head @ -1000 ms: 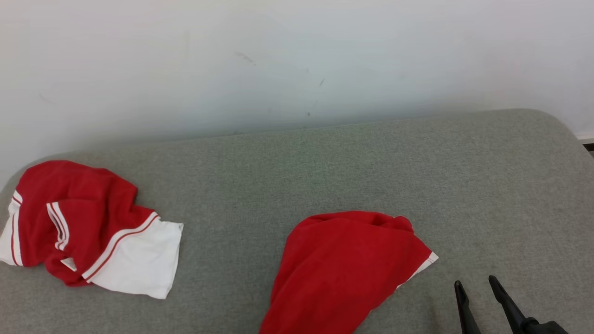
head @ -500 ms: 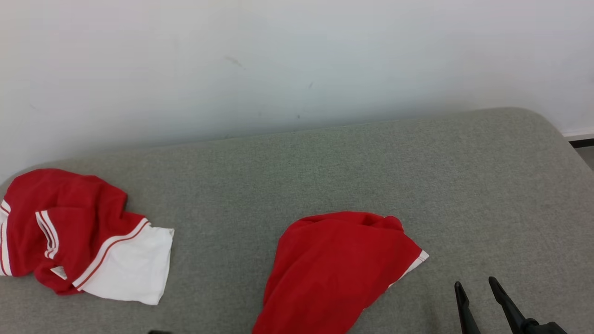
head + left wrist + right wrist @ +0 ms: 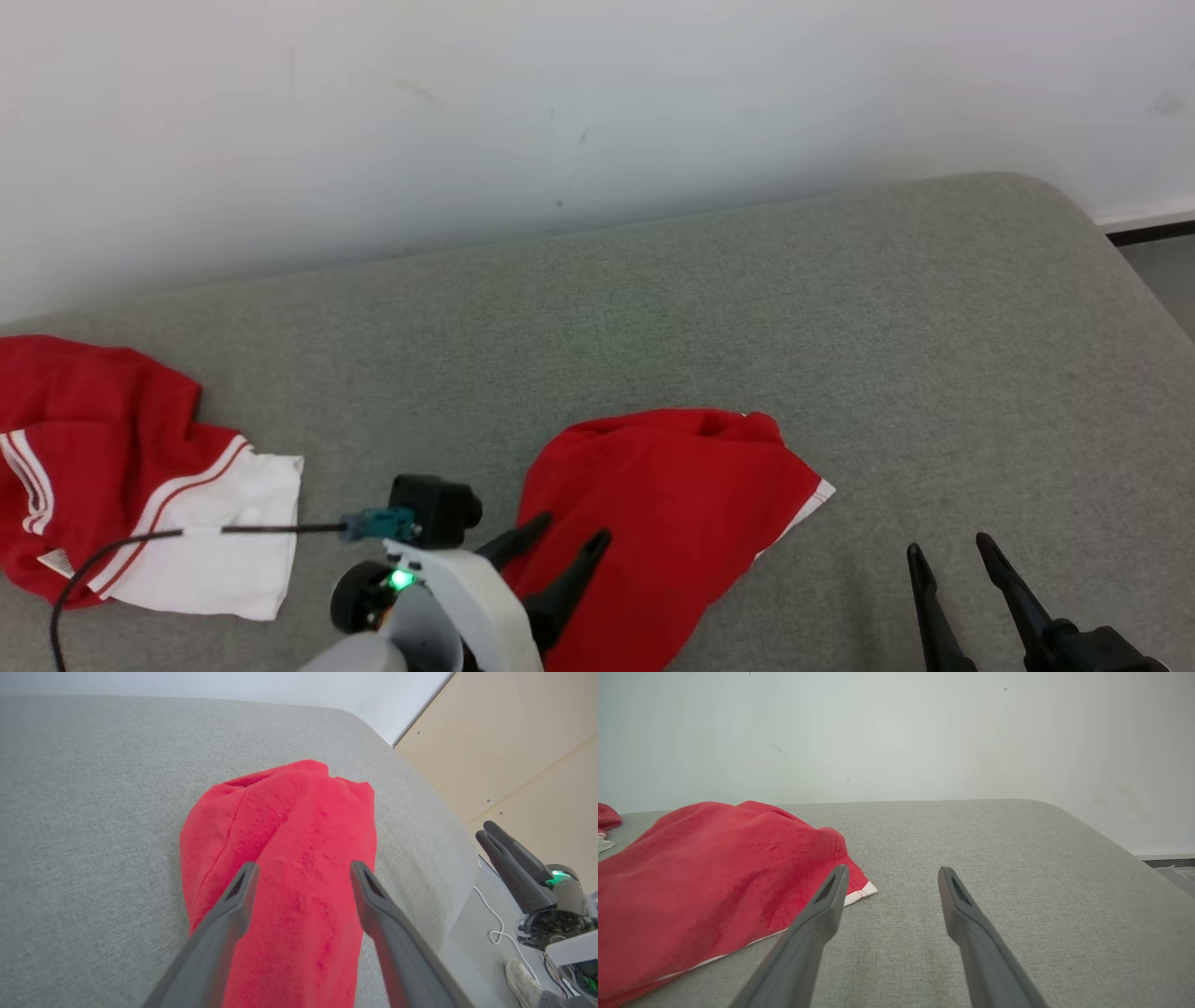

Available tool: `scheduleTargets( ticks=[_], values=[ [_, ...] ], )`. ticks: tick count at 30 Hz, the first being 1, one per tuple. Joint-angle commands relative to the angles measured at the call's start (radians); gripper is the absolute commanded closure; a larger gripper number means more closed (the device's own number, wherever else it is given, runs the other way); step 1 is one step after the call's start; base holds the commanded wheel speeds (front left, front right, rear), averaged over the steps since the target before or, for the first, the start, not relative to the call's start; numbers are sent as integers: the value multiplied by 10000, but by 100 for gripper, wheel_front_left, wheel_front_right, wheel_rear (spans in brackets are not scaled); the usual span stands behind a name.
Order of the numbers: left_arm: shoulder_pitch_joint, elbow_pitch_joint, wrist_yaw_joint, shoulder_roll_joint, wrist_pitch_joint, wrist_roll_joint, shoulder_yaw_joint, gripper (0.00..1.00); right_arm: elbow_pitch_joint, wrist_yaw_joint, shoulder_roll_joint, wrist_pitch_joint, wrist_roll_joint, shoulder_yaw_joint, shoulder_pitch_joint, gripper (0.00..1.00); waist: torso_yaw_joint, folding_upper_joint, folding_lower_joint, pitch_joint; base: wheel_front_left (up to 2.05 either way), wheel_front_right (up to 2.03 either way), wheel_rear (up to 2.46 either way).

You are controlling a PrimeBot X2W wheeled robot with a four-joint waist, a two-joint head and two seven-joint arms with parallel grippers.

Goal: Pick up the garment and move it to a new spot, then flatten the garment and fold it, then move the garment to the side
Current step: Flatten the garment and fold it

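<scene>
A red garment [image 3: 672,504] is seen crumpled in a heap on the grey padded surface [image 3: 747,308], close to its near edge and roughly midway between left and right. A narrow white hem is shown at the heap's right corner. The left gripper [image 3: 574,525] is held over the near left part of this heap, with its jaws spread wide and not closed on the cloth. In the left wrist view red cloth is seen across the whole gap between the two fingers [image 3: 233,905]; whether their tips are touching it cannot be told.

The right gripper [image 3: 948,545] is held to the right of the garment, at the near edge and over bare surface, apart from the cloth. Its jaws are likewise parted wide and nothing is held between them. In the right wrist view the white hem corner is seen just beside one fingertip.

A second garment [image 3: 140,495], red with white panels and stripes, is laid bunched at the left end of the surface, well apart from the first. A black cable [image 3: 140,541] is run leftward from the left wrist across its white part. The far edge is backed by a white wall [image 3: 560,112]. In the left wrist view a tan panel [image 3: 523,742] is seen beyond the right end, with a shoe [image 3: 518,970] and a white cord [image 3: 495,919] on the floor there.
</scene>
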Motion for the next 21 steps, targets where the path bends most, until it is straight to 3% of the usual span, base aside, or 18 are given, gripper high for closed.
scheduleTargets(
  ticks=[1, 8, 11, 12, 13, 21],
  values=[
    [-282, 350, -87, -84, 70, 108, -54, 0, -34, 1, -24, 5, 5, -15, -85, 0, -160, -1, 0, 159, 0, 0, 0],
    [-1716, 2954, -549, -864, 413, 566, -462, 0, -52, 1, 42, 5, 24, -16, -235, 0, -533, -1, 0, 531, 0, 0, 0],
    [-1990, 3687, -959, -1130, 682, 544, -730, 0, -49, 1, 70, 6, 33, -18, -306, 0, -623, -1, 0, 674, 0, 0, 0],
    [-2074, 3883, -1055, -1219, 704, 477, -739, 35, -53, 1, 79, 5, 32, -36, -319, 0, -639, -1, 0, 712, 0, 0, 0],
    [-2158, 4096, -1103, -1267, 643, 446, -728, 97, -56, 1, 88, 5, 27, -54, -317, 0, -648, -1, 0, 735, 0, 0, 0],
    [-2633, 5721, -748, -1593, -555, 1030, -568, 100, -33, 1, 159, 7, -18, -69, -390, 0, -669, -1, 0, 775, 0, 0, 0]
  ],
)
